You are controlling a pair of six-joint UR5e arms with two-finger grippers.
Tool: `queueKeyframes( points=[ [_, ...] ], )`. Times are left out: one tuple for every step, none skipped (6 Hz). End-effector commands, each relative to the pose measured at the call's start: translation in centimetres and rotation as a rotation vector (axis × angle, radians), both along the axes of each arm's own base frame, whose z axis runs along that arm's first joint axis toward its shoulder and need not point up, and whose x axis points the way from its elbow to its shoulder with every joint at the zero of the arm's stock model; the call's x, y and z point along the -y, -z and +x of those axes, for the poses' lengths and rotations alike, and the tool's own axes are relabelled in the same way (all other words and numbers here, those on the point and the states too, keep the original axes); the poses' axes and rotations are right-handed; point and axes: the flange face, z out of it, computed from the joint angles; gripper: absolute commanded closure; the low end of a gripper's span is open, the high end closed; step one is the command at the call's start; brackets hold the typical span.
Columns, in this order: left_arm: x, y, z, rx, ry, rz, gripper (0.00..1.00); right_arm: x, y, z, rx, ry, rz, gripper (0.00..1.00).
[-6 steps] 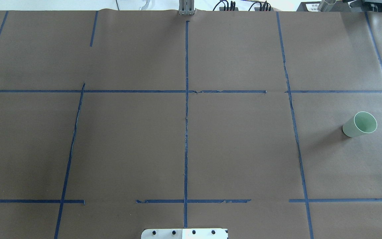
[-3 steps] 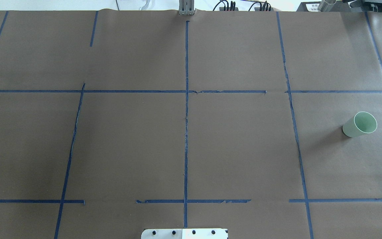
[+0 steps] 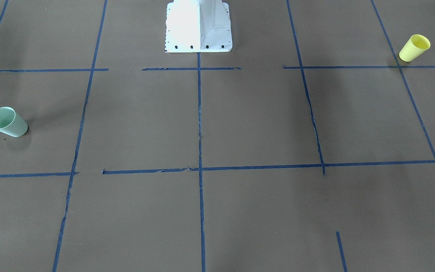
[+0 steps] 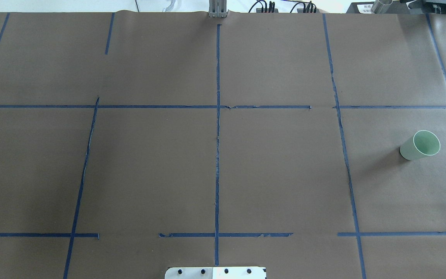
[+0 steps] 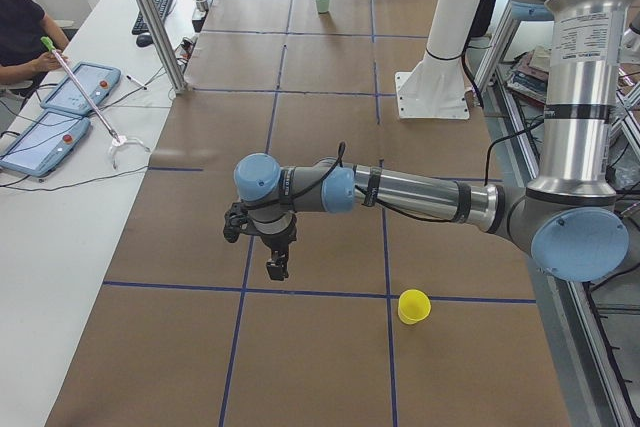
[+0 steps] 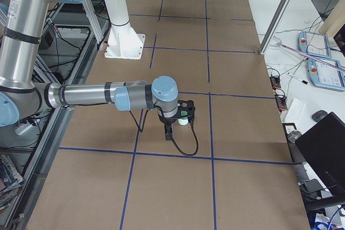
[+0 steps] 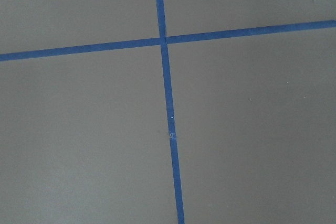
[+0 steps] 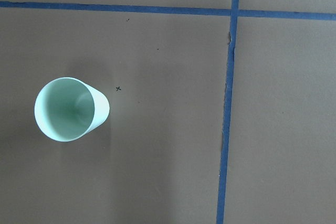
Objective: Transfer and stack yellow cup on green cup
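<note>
Open, the left jaws. Pointed down off the left arm (image 5: pixel 400 189), above the brown counter (image 5: pixel 150 347), near but apart from the yellow cup (image 5: pixel 413 306). Open too, the right jaws, hung from the right arm (image 6: pixel 86 94), above and just beside the green cup (image 8: pixel 71 109). Upright and mouth up, both cups. Well apart, toward opposite ends, each close to blue tape lines (image 3: pixel 199 113).
</note>
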Motion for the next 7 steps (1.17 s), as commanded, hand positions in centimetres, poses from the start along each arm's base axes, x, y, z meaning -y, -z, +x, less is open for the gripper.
queueKeyframes(
  points=[
    [-0.1,4.4,5.0,-0.142,-0.072,0.047,0.0,0.0,-0.2,0.0,-0.005,0.002,0.002,0.0],
    [-0.5,6.5,9.0,-0.141,-0.035,-0.057,0.0,0.0,-0.2,0.0,-0.004,-0.002,-0.001,0.0],
    [-1.0,7.7,11.7,-0.07,0.02,-0.122,0.0,0.3,-0.1,0.2,-0.027,-0.006,0.032,0.0],
    [-1.0,8.4,13.3,-0.013,0.146,-0.243,0.0,0.5,0.1,0.2,-0.032,-0.009,0.057,0.0],
    [-1.3,9.3,17.1,0.101,0.287,-0.295,0.0,0.5,-0.2,0.2,-0.032,-0.006,0.057,0.0],
    [-2.8,8.4,23.0,0.26,0.393,-0.301,0.0,0.5,-0.1,0.2,-0.031,-0.002,0.061,0.0],
    [-3.4,8.1,25.1,0.339,0.538,-0.329,0.0,0.5,-0.1,0.2,-0.034,-0.003,0.063,0.0]
  ],
)
